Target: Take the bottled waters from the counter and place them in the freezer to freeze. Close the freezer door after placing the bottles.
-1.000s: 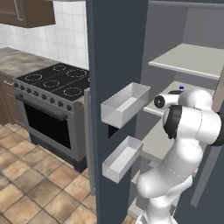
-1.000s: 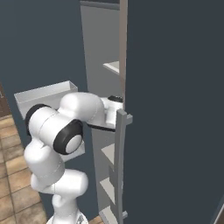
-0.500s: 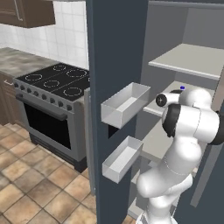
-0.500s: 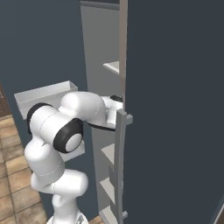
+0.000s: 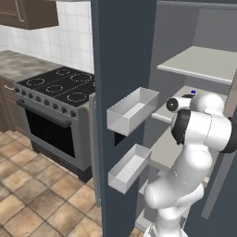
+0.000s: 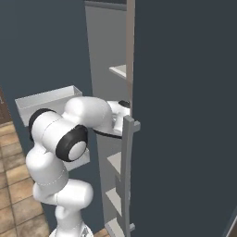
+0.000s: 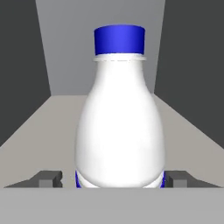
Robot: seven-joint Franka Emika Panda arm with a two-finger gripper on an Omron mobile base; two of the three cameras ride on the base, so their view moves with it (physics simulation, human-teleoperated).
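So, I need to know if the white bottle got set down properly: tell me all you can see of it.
The white bottle stands upright on a pale grey freezer shelf, seen close in the hand view. It looks like smooth opaque plastic: a rounded body narrowing to a neck, a dark-blue cap, a strip of blue label at its base. The gripper has its jaws spread to either side of the base, with a fingertip standing clear of the bottle. In the left base view just its cap peeks over the arm.

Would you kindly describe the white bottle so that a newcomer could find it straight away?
Start at the open freezer, the tall slate-blue appliance right of the stove. On a middle shelf inside, the white bottle stands upright between the gripper's fingertips. Its bright blue cap and rounded white body mark it out against the pale grey interior.
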